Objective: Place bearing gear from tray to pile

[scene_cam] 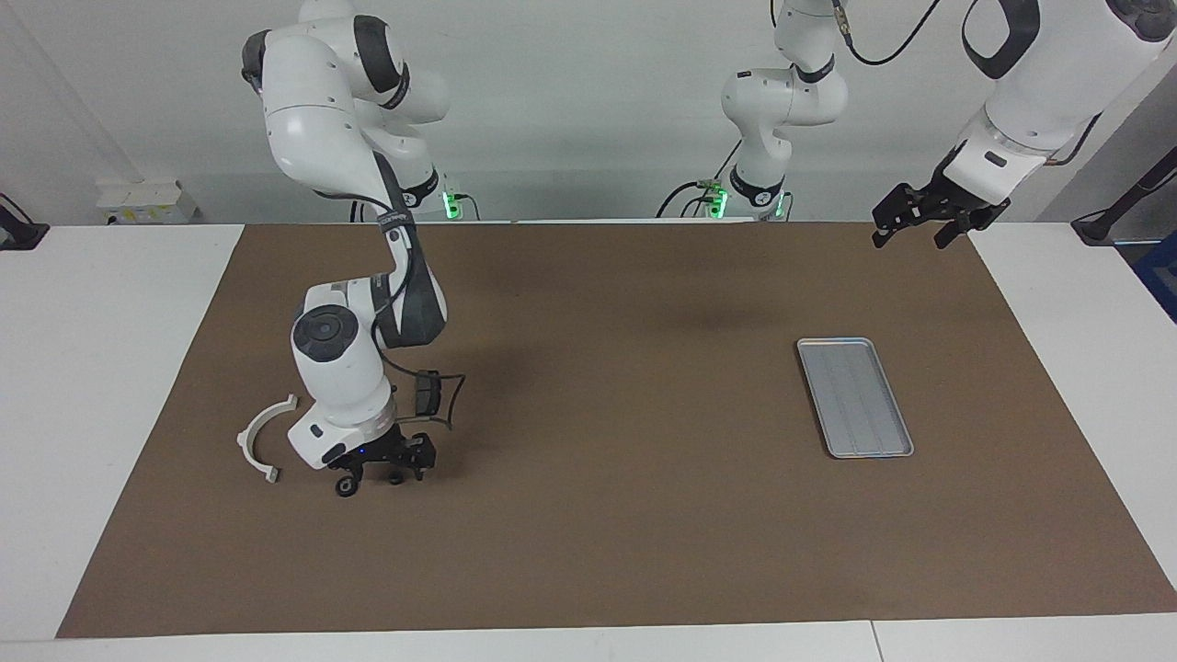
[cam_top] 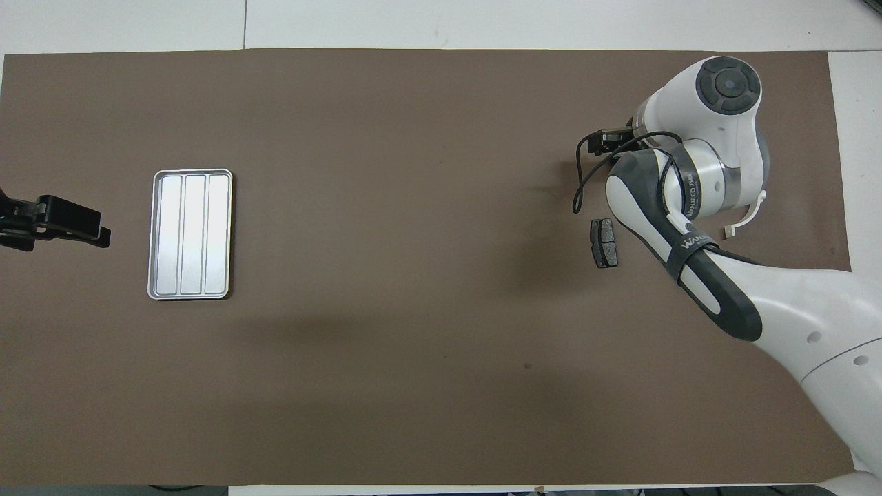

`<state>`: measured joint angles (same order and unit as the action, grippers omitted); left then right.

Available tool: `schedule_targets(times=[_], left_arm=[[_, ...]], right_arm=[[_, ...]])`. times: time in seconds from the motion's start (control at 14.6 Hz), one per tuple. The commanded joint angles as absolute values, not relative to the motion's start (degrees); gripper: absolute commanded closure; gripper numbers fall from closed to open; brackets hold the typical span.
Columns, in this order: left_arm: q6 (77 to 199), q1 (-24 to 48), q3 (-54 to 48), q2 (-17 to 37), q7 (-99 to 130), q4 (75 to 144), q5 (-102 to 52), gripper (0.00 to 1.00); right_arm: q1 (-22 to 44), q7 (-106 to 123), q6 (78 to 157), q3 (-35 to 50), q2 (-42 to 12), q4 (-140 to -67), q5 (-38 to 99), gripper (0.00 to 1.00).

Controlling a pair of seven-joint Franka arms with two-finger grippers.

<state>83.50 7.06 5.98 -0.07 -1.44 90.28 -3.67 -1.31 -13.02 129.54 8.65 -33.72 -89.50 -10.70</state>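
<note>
In the facing view, the bearing gear (scene_cam: pixel 347 487) lies on the table (scene_cam: pixel 588 552) at five o'clock of the pile's white bracket (scene_cam: pixel 267 437). The right pincer (scene_cam: pixel 384 471), spread, stands low over it, seemingly clear of it. Placing looks done, and the next move is a straight lift away. The tray (scene_cam: pixel 855 397) lies bare, and the left pincer (scene_cam: pixel 919 225) waits, spread, at its one o'clock.

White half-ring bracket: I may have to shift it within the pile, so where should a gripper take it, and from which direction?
Probably mid-arc, from straight above, with one finger inside the curve and one outside. The white half-ring bracket lies flat on the brown mat, and its band is thin across, with bare mat on both sides there.
</note>
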Motion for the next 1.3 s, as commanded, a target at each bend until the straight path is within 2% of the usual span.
schedule_targets(times=[0.0,0.21,0.55,0.75,0.96,1.23], left_arm=[[84.5,7.2,6.0,-0.4,-1.7,91.0,-4.2,0.0],[84.8,7.6,6.0,-0.4,-1.7,91.0,-4.0,0.0],[84.9,7.6,5.9,-0.4,-1.7,91.1,-4.0,0.0],[85.2,7.6,5.9,-0.4,-1.7,91.1,-4.0,0.0],[85.5,7.6,5.9,-0.4,-1.7,91.5,-3.9,0.0],[85.9,7.6,5.9,-0.5,-1.7,91.7,-3.9,0.0]], right_arm=[[-3.0,-12.7,128.2,9.5,-31.4,-90.4,-11.6,0.0],[-2.5,-12.7,123.1,9.3,-26.4,-91.3,-10.7,0.0],[-2.0,-12.6,103.0,9.2,-8.5,-94.0,-4.9,0.0],[-1.9,-12.3,92.8,9.3,-0.4,-94.0,-3.7,0.0],[-1.6,-12.6,88.1,9.3,4.5,-94.0,0.3,0.0],[-1.2,-12.5,86.0,9.3,6.4,-93.9,0.4,0.0]])
